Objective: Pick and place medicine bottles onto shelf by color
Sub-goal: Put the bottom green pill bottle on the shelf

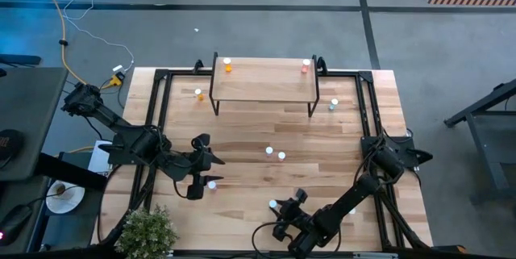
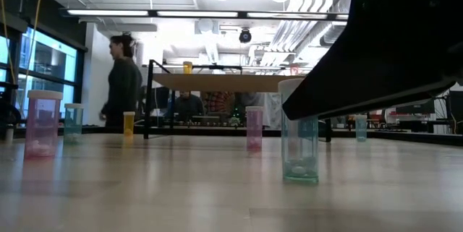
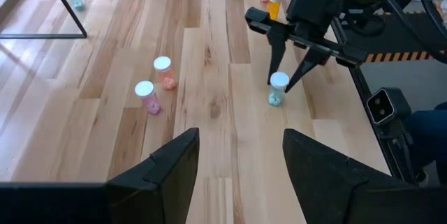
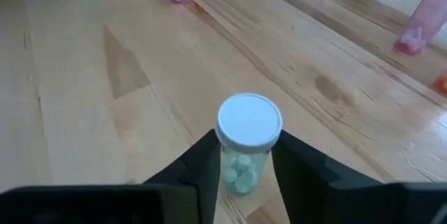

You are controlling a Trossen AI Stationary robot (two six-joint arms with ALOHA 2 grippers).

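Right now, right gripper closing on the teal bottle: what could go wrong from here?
1. The right gripper has its fingers on both sides of the teal bottle, which stands upright on the table. The fingers sit below the white cap; an uneven squeeze could tip or eject it.
2. The shelf is across the table; two pink bottles stand roughly along the way and could be knocked.
3. The left gripper, open, hovers close by; the arms could cross.
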